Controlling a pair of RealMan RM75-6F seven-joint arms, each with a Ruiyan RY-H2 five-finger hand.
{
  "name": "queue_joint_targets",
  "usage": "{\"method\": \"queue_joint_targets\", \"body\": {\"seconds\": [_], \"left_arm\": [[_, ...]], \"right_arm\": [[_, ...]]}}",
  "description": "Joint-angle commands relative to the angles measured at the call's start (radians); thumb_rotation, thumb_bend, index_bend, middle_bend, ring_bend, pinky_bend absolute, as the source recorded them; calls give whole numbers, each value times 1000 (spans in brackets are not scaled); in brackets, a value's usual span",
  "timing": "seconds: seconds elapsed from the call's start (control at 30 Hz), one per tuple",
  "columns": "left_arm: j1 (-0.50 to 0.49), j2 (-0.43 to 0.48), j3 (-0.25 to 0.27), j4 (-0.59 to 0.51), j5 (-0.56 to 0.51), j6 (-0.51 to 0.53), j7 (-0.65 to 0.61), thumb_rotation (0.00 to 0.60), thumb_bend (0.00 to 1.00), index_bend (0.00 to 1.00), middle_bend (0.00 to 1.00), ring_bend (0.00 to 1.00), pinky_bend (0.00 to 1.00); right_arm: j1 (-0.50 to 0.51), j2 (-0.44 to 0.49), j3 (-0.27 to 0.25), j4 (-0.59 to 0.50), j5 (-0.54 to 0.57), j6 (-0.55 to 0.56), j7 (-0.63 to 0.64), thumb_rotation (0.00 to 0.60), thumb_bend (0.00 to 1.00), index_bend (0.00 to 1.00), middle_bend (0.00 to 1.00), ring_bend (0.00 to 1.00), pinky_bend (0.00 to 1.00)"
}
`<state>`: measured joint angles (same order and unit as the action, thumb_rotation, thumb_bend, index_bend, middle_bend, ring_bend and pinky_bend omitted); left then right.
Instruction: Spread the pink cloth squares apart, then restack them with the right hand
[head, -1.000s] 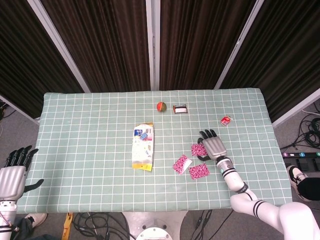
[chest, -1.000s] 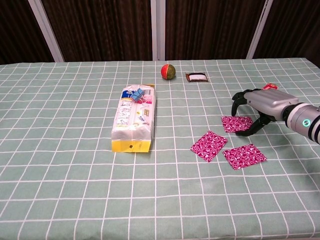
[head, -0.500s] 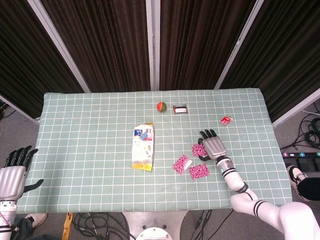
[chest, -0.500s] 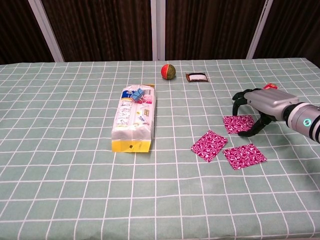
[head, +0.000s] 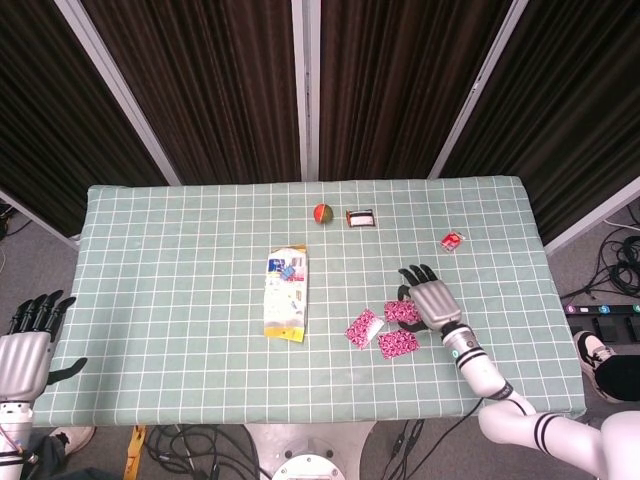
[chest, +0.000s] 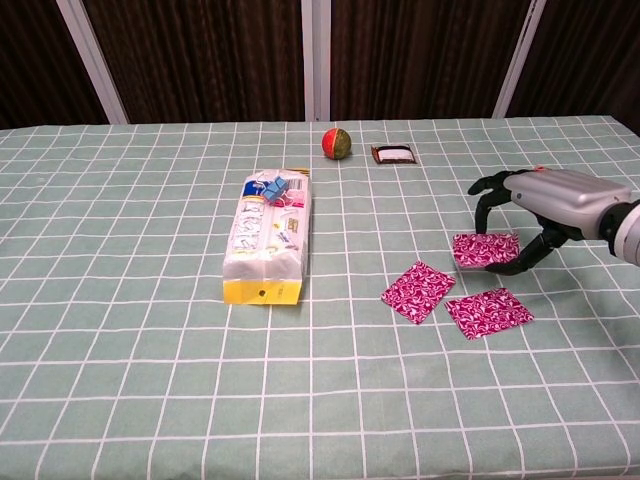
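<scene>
Both views are bright and evenly lit, as from lamps above. Shadows are soft and short; a small one lies under the right hand (chest: 545, 215) on the table (chest: 120, 300). The dark curtains (head: 200, 80) stay almost black. Focus is sharp, without blur, but with glare on the left pink square in the head view.

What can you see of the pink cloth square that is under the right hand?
This pink cloth square is thin fabric, magenta with a fine white pattern. The right hand arches over it, and it looks pinched between thumb and a fingertip. The whole square is slightly raised off the table. It is behind the two other squares, which lie flat.
</scene>
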<state>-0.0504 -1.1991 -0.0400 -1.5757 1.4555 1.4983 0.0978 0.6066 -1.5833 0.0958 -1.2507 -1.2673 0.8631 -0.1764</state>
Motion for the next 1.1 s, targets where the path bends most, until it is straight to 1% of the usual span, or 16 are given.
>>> {"method": "queue_joint_targets", "body": {"seconds": [0.03,0.2,0.43,0.57,0.8,1.1], "left_arm": [[0,0,1,-1,3,1,0,600,17,195,190,100,120],[9,0,5,-2,7,13,-3,600,17,195,190,100,120],[17,0,9,-9,5,18,0,600,17,195,190,100,120],[18,1,9,-16,6,20,6,600,18,195,190,100,120],[22,6,9,-30,2,22,16,600,17,195,190,100,120],[24,10,10,-42,2,22,24,600,17,195,190,100,120]], "right_arm": [[-17,73,-51,-114,-53,-11,35,462,138,409,87,0,0],[-3,74,-86,-120,-109,-37,66,446,138,399,87,0,0],[34,54,-108,-46,-168,-82,113,416,139,381,84,0,0],[59,47,-117,-6,-206,-96,135,416,139,370,79,0,0],[96,45,-137,41,-266,-108,155,409,140,357,75,0,0],[102,49,-170,68,-308,-92,186,393,139,339,72,0,0]]}}
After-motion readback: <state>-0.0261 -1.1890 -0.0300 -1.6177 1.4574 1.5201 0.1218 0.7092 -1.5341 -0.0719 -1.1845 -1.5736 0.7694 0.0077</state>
